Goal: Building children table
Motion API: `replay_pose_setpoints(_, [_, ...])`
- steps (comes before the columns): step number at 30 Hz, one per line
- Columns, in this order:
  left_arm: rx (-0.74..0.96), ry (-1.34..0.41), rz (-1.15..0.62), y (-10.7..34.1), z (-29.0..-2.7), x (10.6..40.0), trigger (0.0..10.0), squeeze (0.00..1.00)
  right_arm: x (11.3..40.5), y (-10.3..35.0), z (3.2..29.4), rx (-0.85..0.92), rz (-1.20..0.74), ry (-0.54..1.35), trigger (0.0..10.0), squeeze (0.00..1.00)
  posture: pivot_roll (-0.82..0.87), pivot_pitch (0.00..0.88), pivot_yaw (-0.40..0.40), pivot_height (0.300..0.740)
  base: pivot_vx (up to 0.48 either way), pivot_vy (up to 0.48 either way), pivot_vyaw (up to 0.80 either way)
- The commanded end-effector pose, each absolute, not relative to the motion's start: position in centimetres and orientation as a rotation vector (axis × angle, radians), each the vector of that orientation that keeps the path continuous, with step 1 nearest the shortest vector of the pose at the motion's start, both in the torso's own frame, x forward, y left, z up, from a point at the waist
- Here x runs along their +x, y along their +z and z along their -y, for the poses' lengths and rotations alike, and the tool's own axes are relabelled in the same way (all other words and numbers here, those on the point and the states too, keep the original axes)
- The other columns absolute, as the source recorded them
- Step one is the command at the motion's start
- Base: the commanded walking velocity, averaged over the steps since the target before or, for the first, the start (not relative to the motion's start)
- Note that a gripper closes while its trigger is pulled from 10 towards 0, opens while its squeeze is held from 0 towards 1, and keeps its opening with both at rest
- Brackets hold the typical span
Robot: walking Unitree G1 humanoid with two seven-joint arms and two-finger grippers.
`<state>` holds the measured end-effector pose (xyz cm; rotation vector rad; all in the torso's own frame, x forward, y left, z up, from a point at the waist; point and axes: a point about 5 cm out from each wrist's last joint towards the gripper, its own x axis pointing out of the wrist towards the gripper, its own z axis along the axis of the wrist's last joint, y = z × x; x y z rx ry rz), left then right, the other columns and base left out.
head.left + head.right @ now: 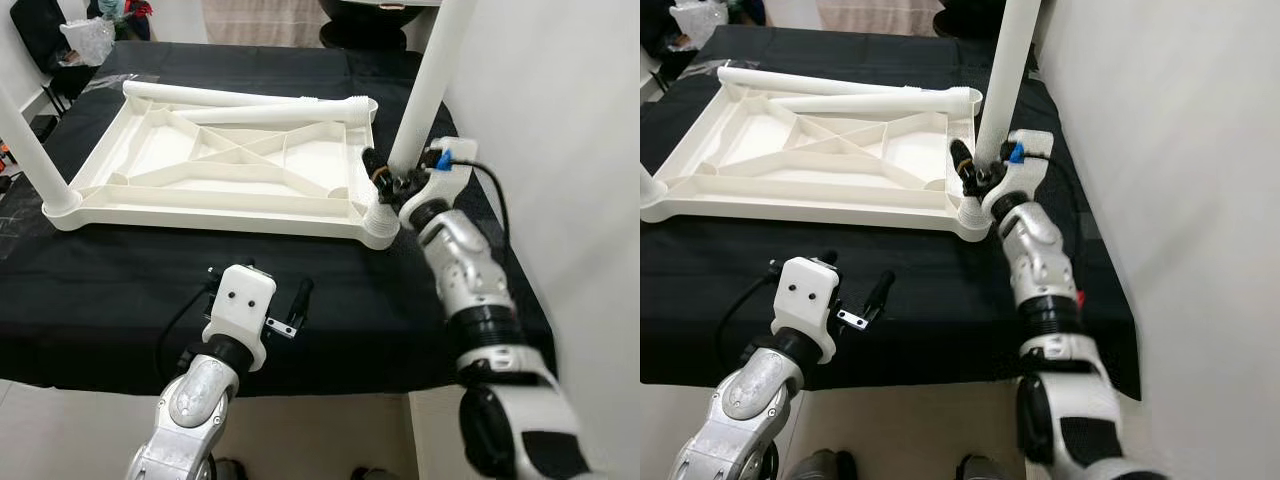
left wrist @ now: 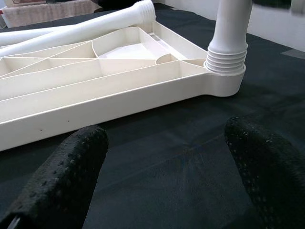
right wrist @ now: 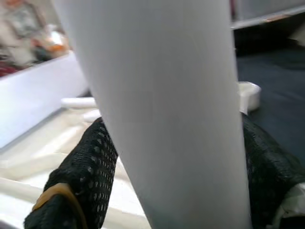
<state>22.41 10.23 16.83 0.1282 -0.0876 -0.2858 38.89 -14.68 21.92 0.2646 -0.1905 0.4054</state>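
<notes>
- Black cloth [image 1: 150, 290] covering a table, white wall rising along the robot's right.
- Clamping around a white table leg [image 1: 430, 85] near its lower end: right gripper [image 1: 385, 170], a black finger pressing on each side of the leg, as the right wrist view shows.
- Standing upright, leaning slightly, in the near right corner socket [image 1: 380, 225] of the tabletop [image 1: 215, 200]: that same leg, its ribbed end sitting in the socket.
- Hovering just above the cloth, near the front edge of the table and apart from the tabletop: left gripper [image 1: 255, 285], fingers spread wide with nothing between them.
- Lying upside down on the cloth, ribbed underside facing up: the white tabletop, well forward of the left gripper.
- Standing upright in the near left corner of the tabletop: a second leg [image 1: 30, 150].
- Lying loose across the far side of the tabletop: two more legs [image 1: 250, 100], side by side and angled toward each other.
- Sitting beyond the table's far left corner: a clear plastic bag [image 1: 88, 40].
</notes>
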Motion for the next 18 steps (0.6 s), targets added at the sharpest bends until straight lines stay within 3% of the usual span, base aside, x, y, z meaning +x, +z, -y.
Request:
replay_pose_setpoints(1, [0.121, -0.29, 0.079, 16.6, -10.0, 22.4, 10.0, 0.0, 38.9, 21.6, 14.2, 0.289, 0.165, 0.505, 10.0, 0.0, 0.06, 0.129, -0.087, 0.74, 0.0, 0.0, 0.0])
replay_pose_setpoints(4, [0.121, -0.29, 0.08, 16.6, -10.0, 22.4, 10.0, 0.0, 38.8, 21.8, 13.9, 0.283, 0.16, 0.584, 10.0, 0.0, 0.07, 0.13, -0.088, 0.74, 0.0, 0.0, 0.0])
replay_pose_setpoints(5, [0.122, -0.289, 0.081, 16.6, -10.0, 22.4, 10.0, 0.0, 38.6, 22.0, 13.2, 0.257, 0.15, 0.73, 10.0, 0.0, 0.07, 0.133, -0.088, 0.74, 0.0, 0.0, 0.0])
replay_pose_setpoints(12, [0.122, -0.288, 0.081, 16.6, -10.1, 22.4, 10.0, 0.0, 38.3, 21.9, 12.5, 0.213, 0.144, 0.859, 10.0, 0.0, 0.07, 0.131, -0.087, 0.74, 0.0, 0.0, 0.0])
replay_pose_setpoints(13, [0.121, -0.288, 0.081, 16.6, -10.0, 22.4, 10.0, 0.0, 38.3, 21.8, 12.3, 0.191, 0.152, 0.873, 3.0, 0.0, 0.07, 0.126, -0.086, 0.74, 0.0, 0.0, 0.0])
replay_pose_setpoints(16, [0.12, -0.288, 0.081, 16.6, -10.0, 22.4, 10.0, 0.0, 38.3, 21.8, 12.1, 0.177, 0.158, 0.878, 3.0, 0.0, 0.07, 0.126, -0.086, 0.74, 0.0, 0.0, 0.0])
replay_pose_setpoints(17, [0.119, -0.29, 0.081, 16.6, -10.0, 22.3, 10.0, 0.0, 38.4, 22.0, 12.0, 0.18, 0.173, 0.881, 0.0, 0.0, 0.07, 0.122, -0.086, 0.74, 0.0, 0.0, 0.0])
replay_pose_setpoints(18, [0.119, -0.29, 0.081, 16.6, -10.0, 22.3, 10.0, 0.0, 38.4, 22.0, 12.0, 0.18, 0.173, 0.881, 0.0, 0.0, 0.07, 0.122, -0.086, 0.74, 0.0, 0.0, 0.0])
